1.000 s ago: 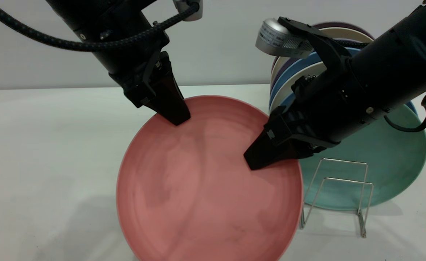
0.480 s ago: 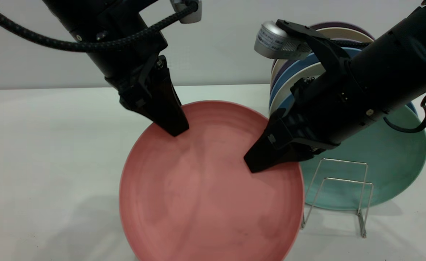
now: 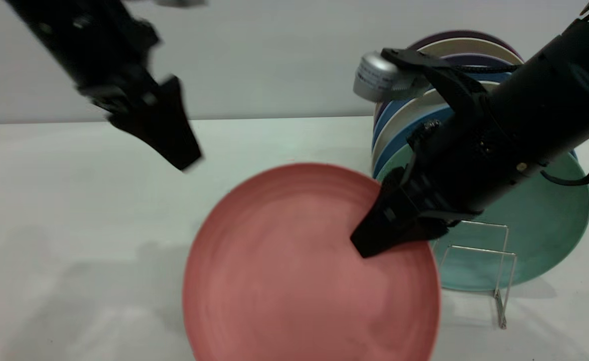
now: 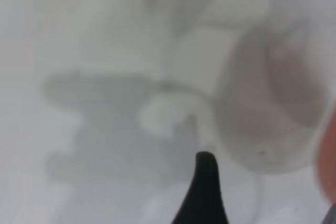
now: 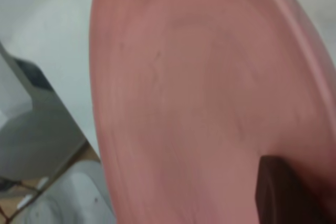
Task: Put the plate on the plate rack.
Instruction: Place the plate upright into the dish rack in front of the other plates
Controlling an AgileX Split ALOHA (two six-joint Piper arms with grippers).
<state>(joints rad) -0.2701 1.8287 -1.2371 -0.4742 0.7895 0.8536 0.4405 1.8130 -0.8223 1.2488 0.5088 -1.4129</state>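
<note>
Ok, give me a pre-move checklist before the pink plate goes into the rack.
1. Right gripper holds the plate at its rim: ok.
2. Left gripper off the plate, above the table: ok.
3. Plate tilted, not yet upright for a slot: not ok.
4. Plate rack front wire loops free of plates: ok.
5. Mint-green plate stands right behind those loops; clearance for the pink one: cannot tell.
6. Plate's lower edge lifted off the table: cannot tell, it runs out of view.
</note>
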